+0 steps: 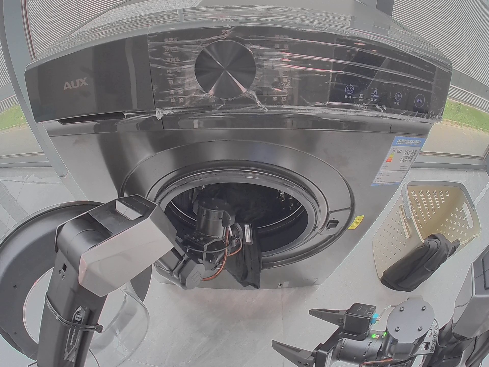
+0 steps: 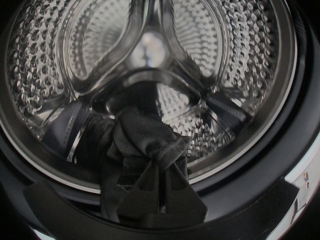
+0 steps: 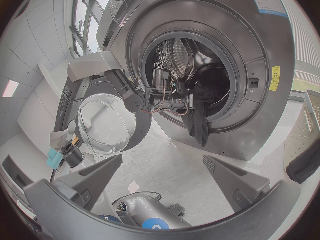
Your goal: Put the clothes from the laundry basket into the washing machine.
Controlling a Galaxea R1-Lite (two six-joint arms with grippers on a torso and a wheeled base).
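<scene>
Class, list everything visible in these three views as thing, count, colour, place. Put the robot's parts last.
washing machine: one, grey, centre, drum open.
door: one, dark-rimmed glass, swung open on the left.
held garment: one, black, draped over the drum's lower rim.
laundry basket: one, cream, upright on the floor, right of the machine.
second garment: one, black, at the basket's mouth.
left gripper: one, black, at the drum mouth, jaws shut on the held garment.
right gripper: one, black, low right, jaws open.

Brand logo [image 1: 75, 83] on washing machine [image 1: 102, 143], energy label [image 1: 398, 160], yellow sticker [image 1: 356, 222] on its front
</scene>
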